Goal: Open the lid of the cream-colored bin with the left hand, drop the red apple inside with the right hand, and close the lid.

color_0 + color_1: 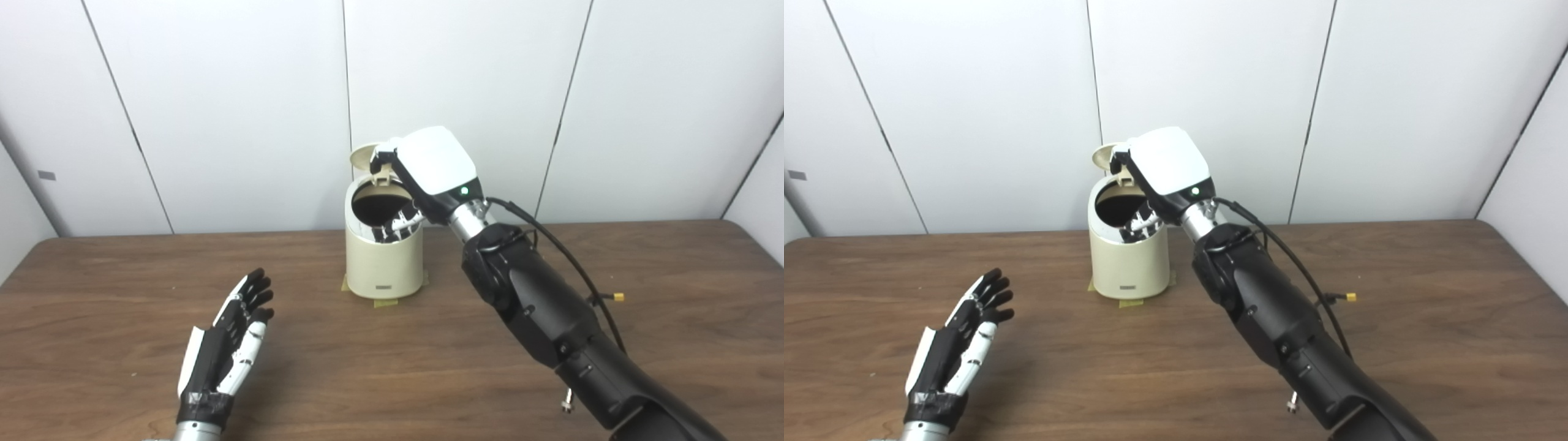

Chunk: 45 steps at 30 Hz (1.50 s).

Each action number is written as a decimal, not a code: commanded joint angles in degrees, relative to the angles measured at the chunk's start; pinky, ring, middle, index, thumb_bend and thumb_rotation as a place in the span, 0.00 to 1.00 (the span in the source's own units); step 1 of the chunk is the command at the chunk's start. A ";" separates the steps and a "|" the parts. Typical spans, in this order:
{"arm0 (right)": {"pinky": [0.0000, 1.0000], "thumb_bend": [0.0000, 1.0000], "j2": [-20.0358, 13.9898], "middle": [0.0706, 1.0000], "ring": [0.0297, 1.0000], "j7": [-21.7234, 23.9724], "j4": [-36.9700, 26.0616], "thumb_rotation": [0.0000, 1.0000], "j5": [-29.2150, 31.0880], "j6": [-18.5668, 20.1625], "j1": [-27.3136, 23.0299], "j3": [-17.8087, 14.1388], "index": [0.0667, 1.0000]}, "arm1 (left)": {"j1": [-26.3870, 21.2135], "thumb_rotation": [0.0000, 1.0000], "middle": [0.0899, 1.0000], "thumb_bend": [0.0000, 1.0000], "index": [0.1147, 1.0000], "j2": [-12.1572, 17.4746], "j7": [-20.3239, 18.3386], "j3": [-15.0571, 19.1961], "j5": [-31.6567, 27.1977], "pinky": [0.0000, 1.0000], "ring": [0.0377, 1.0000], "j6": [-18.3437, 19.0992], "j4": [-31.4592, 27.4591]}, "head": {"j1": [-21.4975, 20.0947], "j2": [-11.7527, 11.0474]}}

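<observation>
The cream-colored bin stands at the back middle of the table, its lid tipped up and back, its dark opening showing. My right hand hangs over the opening from the right, white back up. Its fingers dip inside the rim, curled, with nothing seen between them. No red apple shows in either view. My left hand is held open above the table at the front left, fingers pointing up and away, well clear of the bin. It also shows in the right eye view.
Brown wooden table with white wall panels behind. Yellowish tape lies under the bin's base. A black cable with a yellow plug hangs off my right forearm, which crosses the table's right half.
</observation>
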 commanded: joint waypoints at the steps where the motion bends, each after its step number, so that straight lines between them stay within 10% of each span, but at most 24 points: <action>1: 0.33 0.59 -0.24 0.46 0.39 -5.28 -2.64 0.15 2.39 -1.93 -0.73 -2.48 0.45 | 0.64 0.65 0.89 0.31 0.91 -0.67 0.10 -0.70 1.27 0.81 0.87 -0.68 0.08 | -0.18 -0.01; 10: 0.21 0.53 -0.46 0.44 0.28 -6.15 -14.32 0.00 11.96 -3.79 10.04 -10.29 0.44 | 0.40 0.65 0.89 0.32 0.90 -0.22 0.00 -0.35 0.80 0.83 0.88 -0.19 0.25 | -0.21 -0.17; 15: 0.33 0.52 2.31 0.44 0.40 3.75 -20.39 0.00 34.32 -1.68 18.46 -17.91 0.45 | 0.31 0.68 0.89 0.32 0.91 0.03 0.11 -0.11 1.02 0.83 0.88 -0.31 0.65 | -0.59 -0.40; 18: 0.52 0.48 3.06 0.59 0.58 9.07 -20.80 0.13 46.45 -2.65 23.05 -20.94 0.46 | 0.42 0.67 0.89 0.31 0.90 0.06 -0.21 -0.29 0.72 0.83 0.88 -0.21 0.54 | -0.66 -0.30; 21: 0.64 0.22 2.64 0.70 0.70 12.16 -19.63 0.48 52.73 -5.57 26.89 -22.07 0.67 | 0.40 0.66 0.89 0.30 0.90 0.14 -0.19 -0.39 1.02 0.82 0.87 -0.05 0.69 | -0.96 -0.18; 27: 0.73 0.09 2.38 0.79 0.80 14.84 -17.69 0.60 55.99 -8.10 30.15 -22.30 0.77 | 0.13 0.78 0.89 0.33 0.89 0.47 -0.16 -0.15 0.76 0.84 0.87 -1.06 1.59 | -0.97 -0.26; 45: 0.82 0.18 4.35 0.87 0.87 14.97 -15.64 0.92 56.38 -12.48 34.11 -22.41 0.86 | -3.65 0.90 0.88 0.32 0.88 1.97 1.65 1.44 3.86 0.86 0.89 -1.01 -0.28 | -0.99 0.30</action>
